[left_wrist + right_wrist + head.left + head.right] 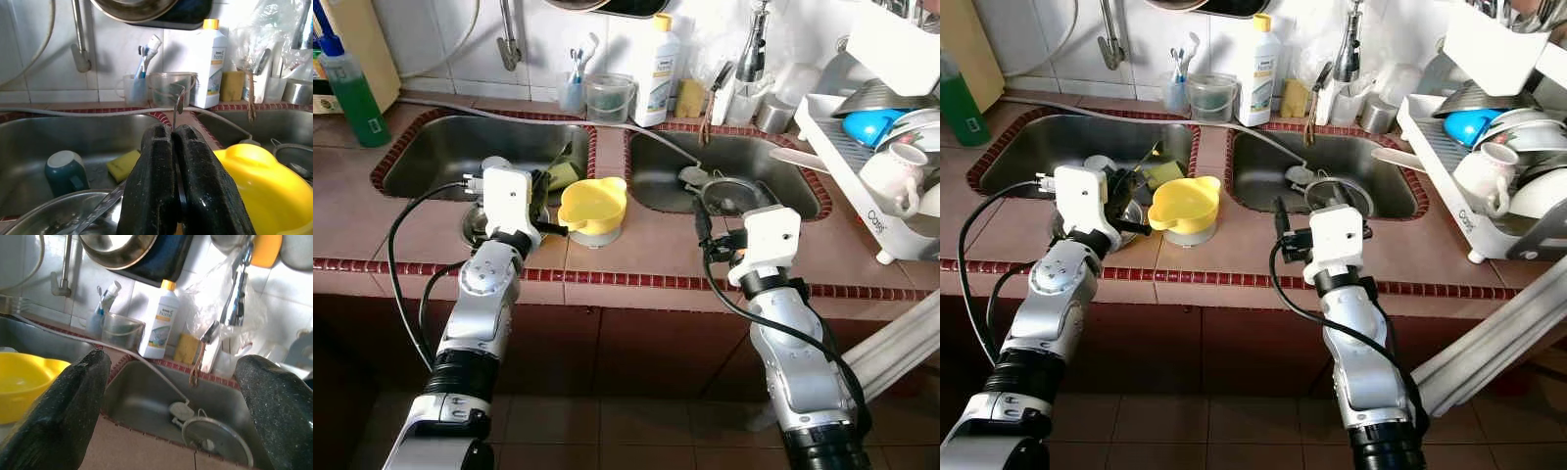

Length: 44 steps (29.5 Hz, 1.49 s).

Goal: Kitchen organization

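**Two grippers poised at the double sink**

The left gripper (172, 186) is hovering at the near edge of the left sink (440, 147), its fingers pressed together around what looks like a thin metal handle (175, 105), though the pinch itself is hard to make out. Just beside those fingers the yellow bowl (593, 205) is sitting on the tiled divider. A steel bowl (58, 215) is sitting on the counter at the sink's near edge, and beyond it a teal mug (66, 171) and a yellow sponge (123, 164) are lying in the basin.

The right gripper (171, 406) is holding its fingers spread wide, gripping nothing. Past the fingers the right sink (783, 171) is showing a round strainer (215, 440). Farther back, a white bottle (159, 323) is standing against the wall tiles.
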Available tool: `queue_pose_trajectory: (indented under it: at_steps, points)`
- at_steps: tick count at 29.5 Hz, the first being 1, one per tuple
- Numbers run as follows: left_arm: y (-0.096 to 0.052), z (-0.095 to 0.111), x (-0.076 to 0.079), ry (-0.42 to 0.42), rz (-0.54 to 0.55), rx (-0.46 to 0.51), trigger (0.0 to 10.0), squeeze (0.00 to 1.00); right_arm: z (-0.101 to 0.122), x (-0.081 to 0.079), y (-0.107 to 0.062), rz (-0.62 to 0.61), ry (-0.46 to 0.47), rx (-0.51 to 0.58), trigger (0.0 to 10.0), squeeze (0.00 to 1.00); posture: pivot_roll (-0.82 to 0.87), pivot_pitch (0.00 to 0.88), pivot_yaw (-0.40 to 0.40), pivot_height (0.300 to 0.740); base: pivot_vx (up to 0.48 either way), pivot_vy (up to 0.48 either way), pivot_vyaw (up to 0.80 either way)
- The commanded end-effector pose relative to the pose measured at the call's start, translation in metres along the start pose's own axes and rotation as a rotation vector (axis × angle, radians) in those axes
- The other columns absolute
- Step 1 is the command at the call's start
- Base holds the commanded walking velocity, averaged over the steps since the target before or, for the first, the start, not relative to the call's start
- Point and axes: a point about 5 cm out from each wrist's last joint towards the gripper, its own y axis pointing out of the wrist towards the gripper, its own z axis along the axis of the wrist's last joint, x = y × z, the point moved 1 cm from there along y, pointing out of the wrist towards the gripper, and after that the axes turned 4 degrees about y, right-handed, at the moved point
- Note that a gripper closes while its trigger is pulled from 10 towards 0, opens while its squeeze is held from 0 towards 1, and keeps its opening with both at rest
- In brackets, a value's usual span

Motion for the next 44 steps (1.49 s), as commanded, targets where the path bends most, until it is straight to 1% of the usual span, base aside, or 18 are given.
queue_pose_trajectory:
  at_steps: [1, 2, 3, 4, 6, 8, 9, 13, 14, 15, 16, 18, 23, 27, 32, 40, 42, 44]
  points:
    - [-0.006, -0.003, 0.002, -0.015, 0.010, 0.005, 10.0, 0.00, -0.003, 0.000, 0.001, -0.005, 0.012, -0.001, 10.0, 0.00, -0.27, 0.000, -0.027, 0.740, 0.000, 0.000, 0.00]
    - [-0.010, -0.006, 0.003, -0.019, 0.010, 0.004, 10.0, 0.00, -0.005, -0.002, 0.001, -0.003, 0.014, -0.007, 10.0, 0.00, -0.27, 0.000, -0.023, 0.740, 0.000, 0.000, 0.00]
    - [-0.010, -0.006, 0.003, -0.019, 0.010, 0.004, 10.0, 0.00, -0.005, -0.002, 0.001, -0.003, 0.014, -0.007, 10.0, 0.00, -0.27, 0.000, -0.023, 0.740, 0.000, 0.000, 0.00]
    - [-0.017, -0.010, 0.005, -0.032, -0.001, 0.007, 10.0, 0.00, -0.006, -0.004, 0.001, -0.002, 0.004, -0.005, 10.0, 0.00, -0.27, 0.000, -0.020, 0.740, 0.000, 0.000, 0.00]
    - [-0.024, -0.015, 0.006, -0.050, 0.002, 0.005, 10.0, 0.00, -0.006, -0.005, 0.000, -0.009, 0.028, -0.003, 10.0, 0.00, -0.27, 0.000, -0.023, 0.740, 0.000, 0.000, 0.00]
    - [-0.036, -0.023, 0.004, -0.076, 0.028, -0.017, 10.0, 0.00, -0.006, -0.007, -0.004, -0.018, 0.052, -0.005, 10.0, 0.00, -0.27, 0.000, -0.031, 0.740, 0.000, 0.000, 0.00]
    - [-0.036, -0.023, 0.004, -0.076, 0.028, -0.017, 10.0, 0.00, -0.006, -0.007, -0.004, -0.018, 0.052, -0.005, 10.0, 0.00, -0.27, 0.000, -0.031, 0.740, 0.000, 0.000, 0.00]
    - [-0.047, -0.026, -0.005, -0.136, 0.100, -0.051, 10.0, 0.00, -0.008, -0.013, -0.011, 0.004, 0.056, -0.008, 10.0, 0.00, -0.26, 0.000, -0.034, 0.740, 0.000, 0.000, 0.00]
    - [-0.051, -0.024, -0.009, -0.150, 0.126, -0.042, 10.0, 0.00, -0.010, -0.015, -0.014, 0.008, 0.063, -0.013, 10.0, 0.00, -0.26, 0.000, -0.040, 0.740, 0.000, 0.000, 0.00]
    - [-0.051, -0.024, -0.009, -0.150, 0.126, -0.042, 10.0, 0.00, -0.010, -0.015, -0.014, 0.008, 0.063, -0.013, 10.0, 0.00, -0.26, 0.000, -0.040, 0.740, 0.000, 0.000, 0.00]
    - [-0.054, -0.019, -0.012, -0.153, 0.139, -0.014, 10.0, 0.00, -0.012, -0.015, -0.016, 0.006, 0.069, -0.020, 10.0, 0.00, -0.25, 0.000, -0.043, 0.740, 0.000, 0.000, 0.00]
    - [-0.055, -0.013, -0.013, -0.131, 0.146, 0.008, 10.0, 0.00, -0.013, -0.016, -0.017, 0.006, 0.075, -0.024, 10.0, 0.00, -0.25, 0.000, -0.046, 0.740, 0.000, 0.000, 0.00]
    - [-0.059, -0.009, -0.015, -0.124, 0.158, 0.021, 10.0, 0.00, -0.012, -0.020, -0.019, 0.019, 0.091, -0.020, 10.0, 0.00, -0.24, 0.000, -0.043, 0.740, 0.000, 0.000, 0.00]
    - [-0.065, -0.010, -0.014, -0.133, 0.148, 0.011, 10.0, 0.00, -0.014, -0.022, -0.023, 0.018, 0.100, -0.026, 10.0, 0.00, -0.23, 0.000, -0.041, 0.740, 0.000, 0.000, 0.00]
    - [-0.070, -0.009, -0.014, -0.115, 0.122, 0.004, 10.0, 0.00, -0.018, -0.022, -0.027, 0.003, 0.111, -0.043, 10.0, 0.00, -0.22, 0.000, -0.041, 0.740, 0.000, 0.000, 0.00]
    - [-0.068, -0.005, -0.016, -0.076, 0.089, 0.003, 10.0, 0.00, -0.019, -0.022, -0.029, 0.007, 0.115, -0.046, 10.0, 0.00, -0.21, 0.000, -0.048, 0.740, 0.000, 0.000, 0.00]
    - [-0.064, -0.003, -0.012, -0.063, 0.042, 0.002, 10.0, 0.00, -0.022, -0.023, -0.030, 0.012, 0.126, -0.058, 10.0, 0.00, -0.20, 0.000, -0.059, 0.740, 0.000, 0.000, 0.00]
    - [-0.062, -0.001, -0.010, -0.048, 0.030, 0.006, 10.0, 0.00, -0.023, -0.026, -0.030, 0.028, 0.128, -0.063, 10.0, 0.00, -0.20, 0.000, -0.060, 0.740, 0.000, 0.000, 0.00]
